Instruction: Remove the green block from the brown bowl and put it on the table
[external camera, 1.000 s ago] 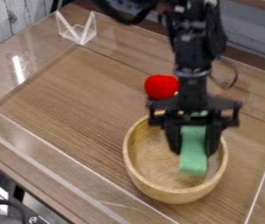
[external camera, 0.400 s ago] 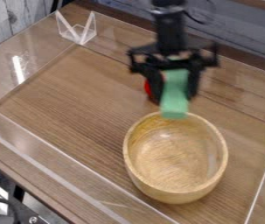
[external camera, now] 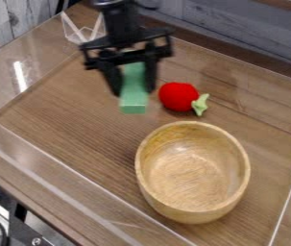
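Observation:
The green block (external camera: 136,88) hangs upright above the table (external camera: 58,115), left of the red toy fruit. My gripper (external camera: 133,65) is shut on the block's upper part, its black fingers on both sides. The brown bowl (external camera: 193,171) stands at the front right with nothing inside it, well clear of the gripper.
A red round toy fruit with a green stem (external camera: 178,94) lies just right of the block. Clear acrylic walls (external camera: 26,72) line the table's edges, and a clear bracket (external camera: 81,32) stands at the back left.
The gripper has lifted the green block out of the bowl and carried it back and to the left, past the red fruit. The bowl is left empty.

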`<action>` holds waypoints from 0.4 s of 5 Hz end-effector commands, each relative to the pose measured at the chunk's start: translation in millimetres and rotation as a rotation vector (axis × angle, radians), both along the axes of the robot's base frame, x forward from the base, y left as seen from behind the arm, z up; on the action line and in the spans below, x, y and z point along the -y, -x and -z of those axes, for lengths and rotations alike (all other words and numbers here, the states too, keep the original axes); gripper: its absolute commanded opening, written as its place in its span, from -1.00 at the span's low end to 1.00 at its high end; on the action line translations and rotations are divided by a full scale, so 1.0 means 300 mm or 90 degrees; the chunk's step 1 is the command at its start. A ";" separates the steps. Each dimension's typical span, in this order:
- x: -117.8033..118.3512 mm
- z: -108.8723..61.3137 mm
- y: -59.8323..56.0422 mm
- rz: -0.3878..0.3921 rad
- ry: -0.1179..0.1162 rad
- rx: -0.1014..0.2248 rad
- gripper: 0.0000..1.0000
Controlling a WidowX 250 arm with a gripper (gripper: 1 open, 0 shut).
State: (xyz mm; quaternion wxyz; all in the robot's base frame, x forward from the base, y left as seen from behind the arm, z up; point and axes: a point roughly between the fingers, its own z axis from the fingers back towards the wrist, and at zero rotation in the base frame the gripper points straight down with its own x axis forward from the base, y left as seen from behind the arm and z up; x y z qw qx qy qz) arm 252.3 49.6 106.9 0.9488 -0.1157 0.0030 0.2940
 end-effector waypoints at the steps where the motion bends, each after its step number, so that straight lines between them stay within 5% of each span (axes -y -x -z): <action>1: -0.036 -0.010 0.027 -0.020 -0.023 0.041 -1.00; 2: -0.040 0.038 0.038 -0.011 -0.034 0.045 -1.00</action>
